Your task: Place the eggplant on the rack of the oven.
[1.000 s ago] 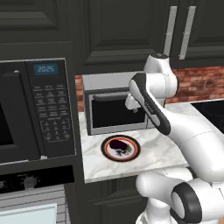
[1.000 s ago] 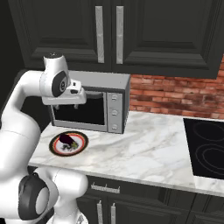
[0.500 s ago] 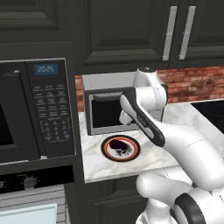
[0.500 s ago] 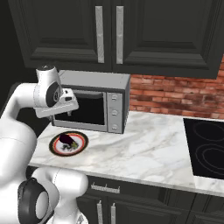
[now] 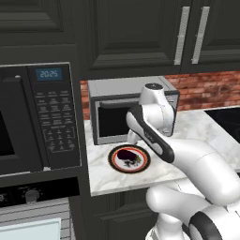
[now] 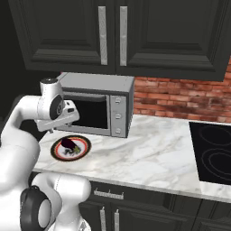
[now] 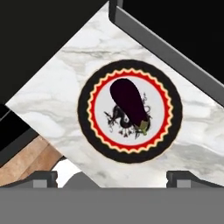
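Oven [image 5: 28,220] sits low at the far left, well apart from the marble counter [image 6: 158,153]. On it the plate [image 7: 130,111] carries the eggplant [image 7: 128,103], long axis slanting, stem end farther from the toaster oven [image 6: 97,104]. Gripper [image 7: 111,177] hovers straight above, fingers spread wide apart, empty.

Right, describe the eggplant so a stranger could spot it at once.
Find the silver toaster oven on the marble counter; just in front of it lies a round plate with a black rim and a red and yellow zigzag ring. The eggplant lies on that plate: a glossy, near-black purple oblong with a small green stem, unlike the thin printed pattern beside it.
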